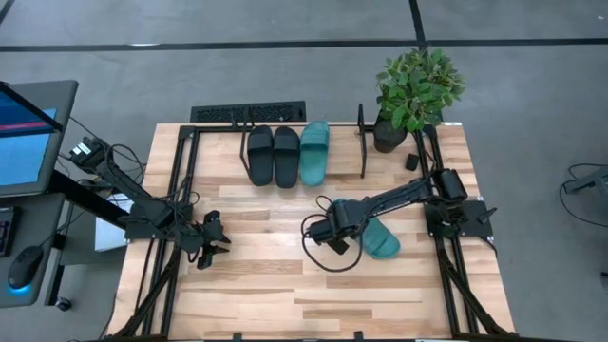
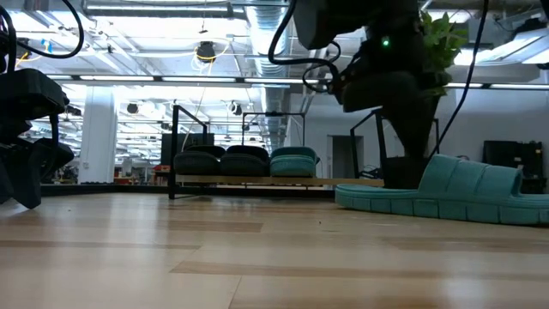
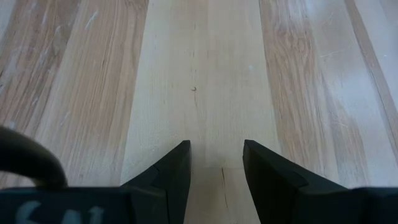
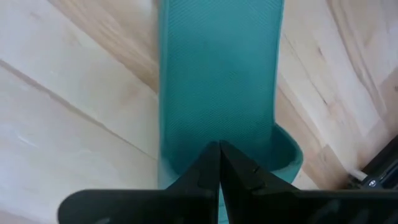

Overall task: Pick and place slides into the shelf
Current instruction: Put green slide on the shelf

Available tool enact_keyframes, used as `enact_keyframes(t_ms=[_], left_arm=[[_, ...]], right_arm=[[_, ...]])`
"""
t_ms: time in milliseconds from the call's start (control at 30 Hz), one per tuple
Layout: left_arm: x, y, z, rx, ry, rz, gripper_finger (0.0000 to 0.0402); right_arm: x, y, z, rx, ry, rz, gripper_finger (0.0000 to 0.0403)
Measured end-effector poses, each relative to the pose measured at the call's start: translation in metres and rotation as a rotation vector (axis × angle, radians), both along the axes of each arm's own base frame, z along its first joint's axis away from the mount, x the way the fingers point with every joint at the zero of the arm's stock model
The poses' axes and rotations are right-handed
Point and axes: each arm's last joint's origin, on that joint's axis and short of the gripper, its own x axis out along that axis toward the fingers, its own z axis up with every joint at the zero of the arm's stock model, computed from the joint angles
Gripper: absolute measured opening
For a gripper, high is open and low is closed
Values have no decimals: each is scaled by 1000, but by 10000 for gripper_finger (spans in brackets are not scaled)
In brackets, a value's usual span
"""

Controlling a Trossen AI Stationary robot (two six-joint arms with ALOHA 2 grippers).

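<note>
potted plant (image 1: 415, 93): far right corner of the table, leafy, in a dark pot | keyboard (image 1: 249, 113): black, just beyond the table's far edge | monitor (image 1: 24, 138): off the table's left side | mouse (image 1: 22, 269): beside the monitor stand, off the left edge

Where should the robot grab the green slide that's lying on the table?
Best by its wide strap. The teal slide lies flat, sole down, so the strap arches up and leaves a gap underneath. Come from above, one finger under the strap. The right pincer is already right over it.
</note>
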Motion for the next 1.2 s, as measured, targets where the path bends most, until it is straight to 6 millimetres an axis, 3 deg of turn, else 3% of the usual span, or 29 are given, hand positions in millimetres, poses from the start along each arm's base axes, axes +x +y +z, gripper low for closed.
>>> enact_keyframes(t_ms=[400,667,1200], left_arm=[[0,0,0,0,0,0,135],[0,0,0,0,0,0,135],[0,0,0,0,0,0,135]], right_arm=[[-8,5,-9,71,58,13,1],[-16,24,-12,125,91,26,0],[-49,98,-11,272,181,93,0]])
